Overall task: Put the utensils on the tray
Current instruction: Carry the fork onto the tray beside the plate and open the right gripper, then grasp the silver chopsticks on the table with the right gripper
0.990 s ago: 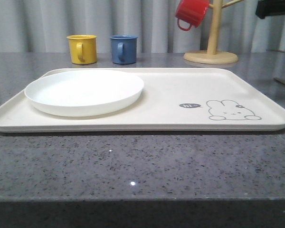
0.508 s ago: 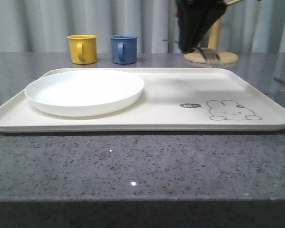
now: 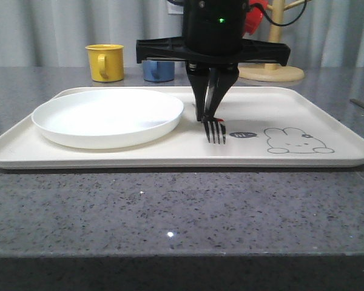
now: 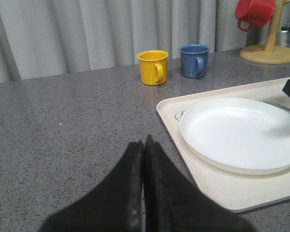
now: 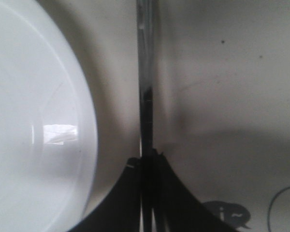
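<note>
Silver metal fork (image 3: 215, 129) hangs tines-down from the black right tool (image 3: 210, 115), clamped by its handle above the cream rectangular tray (image 3: 327, 118), beside the round white plate (image 3: 107, 117). Left tool (image 4: 144, 145) hovers clenched, holding nothing, over the grey desk (image 4: 67, 140).

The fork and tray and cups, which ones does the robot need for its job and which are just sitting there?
Needed:
- fork, pinched in the right tool
- cream tray

Just sitting there:
- white plate on the tray
- yellow mug
- blue mug
- red mug on the wooden stand
</note>
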